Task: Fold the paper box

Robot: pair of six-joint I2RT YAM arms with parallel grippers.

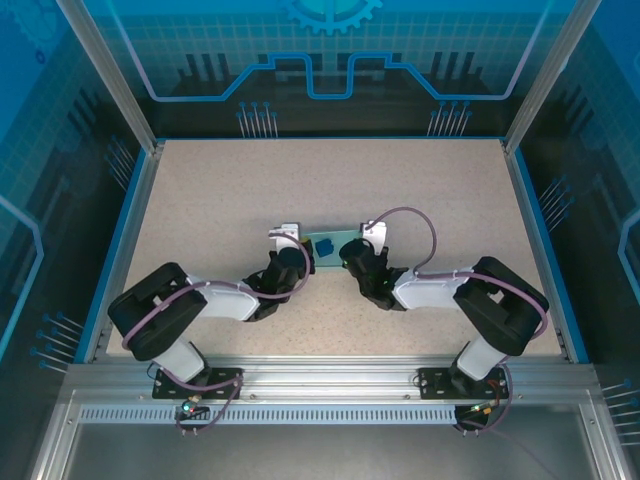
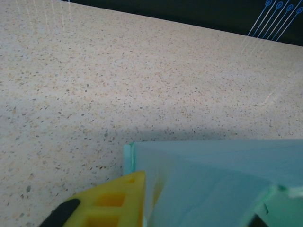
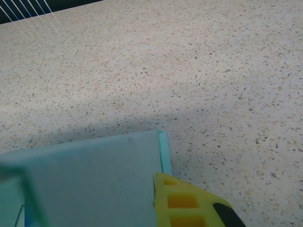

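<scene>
Top external view is showing the paper box (image 1: pixel 331 243) lying mid-table between the left gripper (image 1: pixel 302 256) and the right gripper (image 1: pixel 349 256). The right one is sitting closed at the box's right edge. Whether the left one is open or gripping, I cannot tell. If either is pushing inward unevenly, I judge the thin card risks buckling or sliding loose. The table (image 1: pixel 200 200) is offering open room all round, with its rim well apart.
</scene>
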